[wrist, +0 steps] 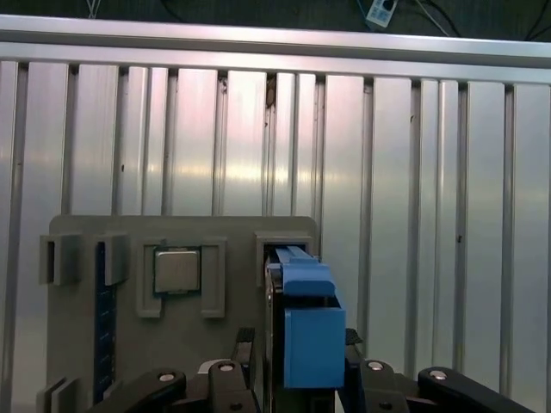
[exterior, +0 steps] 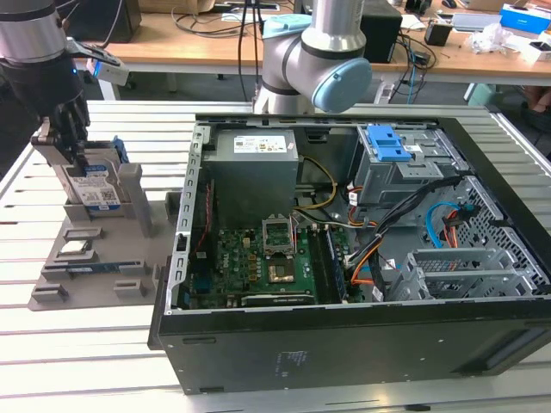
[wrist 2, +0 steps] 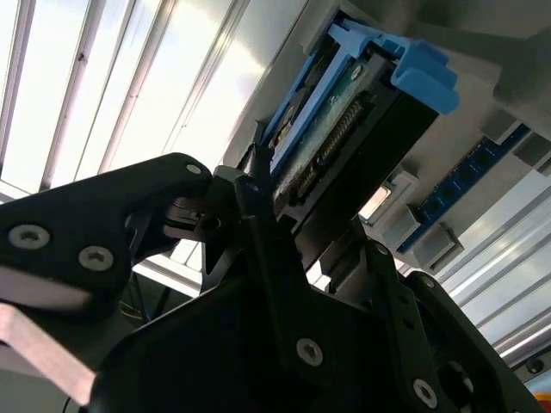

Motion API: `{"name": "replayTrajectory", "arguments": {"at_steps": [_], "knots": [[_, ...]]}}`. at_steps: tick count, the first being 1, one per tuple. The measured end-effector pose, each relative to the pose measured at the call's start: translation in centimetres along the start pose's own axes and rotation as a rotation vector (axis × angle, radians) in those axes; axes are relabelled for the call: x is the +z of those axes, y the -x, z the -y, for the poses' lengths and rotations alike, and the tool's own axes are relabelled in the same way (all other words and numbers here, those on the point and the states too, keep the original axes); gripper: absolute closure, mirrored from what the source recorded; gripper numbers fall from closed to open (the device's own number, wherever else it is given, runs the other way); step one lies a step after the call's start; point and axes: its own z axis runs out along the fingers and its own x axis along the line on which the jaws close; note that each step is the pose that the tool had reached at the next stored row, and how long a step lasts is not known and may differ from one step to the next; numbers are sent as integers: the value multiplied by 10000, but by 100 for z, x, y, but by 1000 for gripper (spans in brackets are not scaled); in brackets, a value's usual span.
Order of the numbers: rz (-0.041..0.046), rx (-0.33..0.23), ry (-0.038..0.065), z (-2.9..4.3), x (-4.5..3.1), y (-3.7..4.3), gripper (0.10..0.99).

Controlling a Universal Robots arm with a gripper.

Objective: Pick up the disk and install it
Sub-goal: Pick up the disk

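Observation:
The disk [exterior: 93, 188] stands on edge in a slot of the grey holder [exterior: 129, 202] at the exterior view's left, its white-and-blue label showing. My gripper [exterior: 67, 148] sits over its top with a finger on each side, shut on it. In the first wrist view the disk's blue frame [wrist: 306, 318] lies between the black fingers [wrist: 248, 348], still seated in the holder [wrist: 86, 232]. The second wrist view shows the disk [wrist 2: 344, 112] edge-on with its connector, pressed between the fingers of the gripper [wrist 2: 310, 206].
The open computer case [exterior: 344, 335] fills the exterior view's right, with a motherboard [exterior: 258, 258], a grey power supply [exterior: 254, 151] and a drive bay topped by a blue latch [exterior: 386, 142]. The holder also carries a processor chip [wrist: 176, 269] and a blue memory stick [wrist: 105, 318]. The arm's base [exterior: 314, 60] stands behind the case.

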Motion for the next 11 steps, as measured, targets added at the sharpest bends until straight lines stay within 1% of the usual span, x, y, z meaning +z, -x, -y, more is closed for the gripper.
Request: {"name": "replayTrajectory", "arguments": {"at_steps": [6, 7, 8, 11], "knots": [[0, 0, 0, 0, 0, 0, 608], [0, 0, 0, 0, 0, 0, 624], [0, 0, 0, 0, 0, 0, 722], [0, 0, 0, 1, 0, 0, 722]]}}
